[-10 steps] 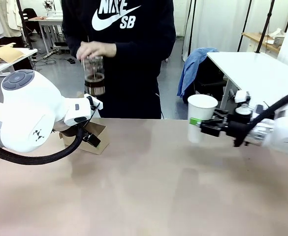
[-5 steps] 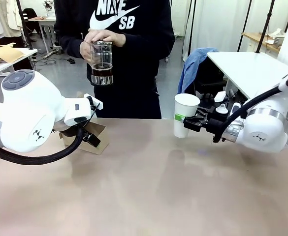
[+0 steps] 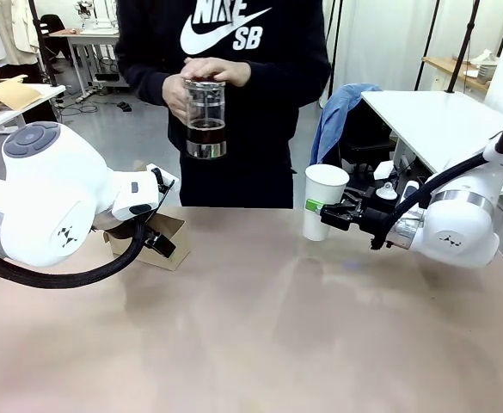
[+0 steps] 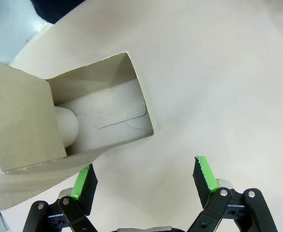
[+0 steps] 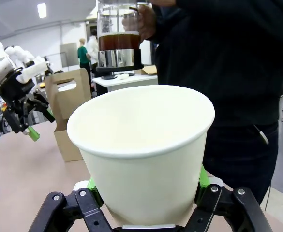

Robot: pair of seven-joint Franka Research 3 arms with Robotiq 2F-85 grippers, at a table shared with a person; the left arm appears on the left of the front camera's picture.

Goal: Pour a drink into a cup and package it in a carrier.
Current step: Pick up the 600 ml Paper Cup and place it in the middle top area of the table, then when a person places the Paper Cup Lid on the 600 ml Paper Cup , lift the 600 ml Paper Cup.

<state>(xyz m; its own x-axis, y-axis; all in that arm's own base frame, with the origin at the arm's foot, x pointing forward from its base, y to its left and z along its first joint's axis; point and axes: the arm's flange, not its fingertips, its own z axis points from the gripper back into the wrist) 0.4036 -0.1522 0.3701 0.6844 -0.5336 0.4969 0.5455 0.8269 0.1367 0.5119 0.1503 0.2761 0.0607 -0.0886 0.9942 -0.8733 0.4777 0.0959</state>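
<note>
A plain white paper cup stands upright and lidless just above the table at centre right, with my right gripper shut on its lower half. The right wrist view looks into the cup, which is empty, with green pads pressed on both sides. A person across the table holds a clear glass jug of dark brown drink in both hands, left of the cup and higher up. The brown cardboard carrier sits at the left. My left gripper hovers open just beside the carrier.
A white rounded object sits in one compartment of the carrier. From the right wrist view the carrier's handle tab and the left arm's gripper show beyond the cup. A white table stands at back right, off my table.
My right arm has carried the cup left and a little lower, then held still. The person lifted the jug and moved it right, toward the cup. The left arm has not moved.
</note>
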